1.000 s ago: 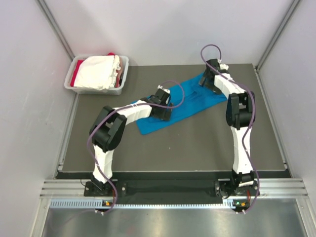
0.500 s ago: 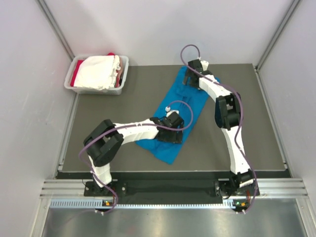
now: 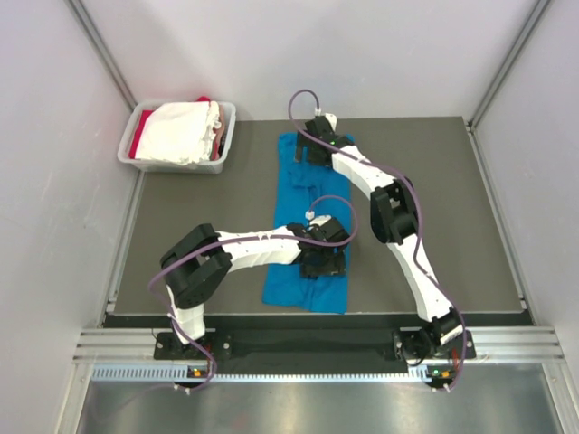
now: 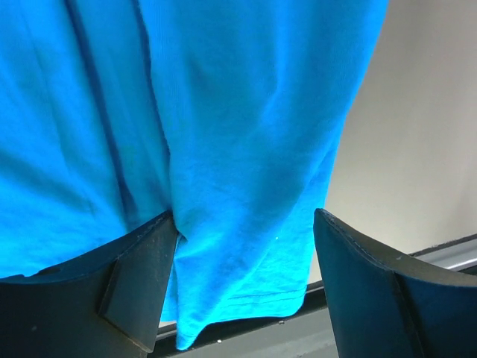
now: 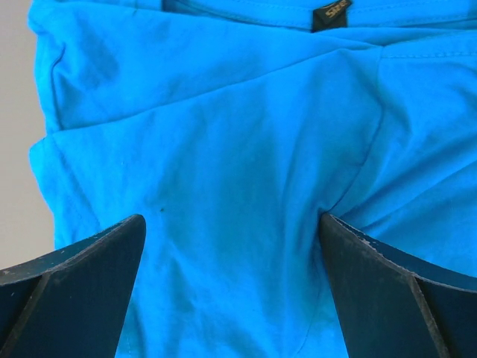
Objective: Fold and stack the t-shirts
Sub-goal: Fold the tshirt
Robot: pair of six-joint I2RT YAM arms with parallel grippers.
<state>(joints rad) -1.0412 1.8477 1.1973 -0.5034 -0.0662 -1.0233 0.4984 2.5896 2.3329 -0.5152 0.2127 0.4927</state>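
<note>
The only lettering in view sits on a small dark neck tag [image 5: 331, 15] at the collar edge of the blue t-shirt [image 5: 223, 186], seen from the right wrist view. The tag carries pale yellowish letters, tilted, tiny and blurred, and they cannot be made out. No word, brand or number can be read in any view

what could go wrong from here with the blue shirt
The blue t-shirt's hem lies close to the table's near edge by the left gripper; a pull that way might slide it off. Creases run between its open jaws, so closing there may pinch extra layers. The right gripper, open over bunched cloth near the collar, risks the same.
</note>
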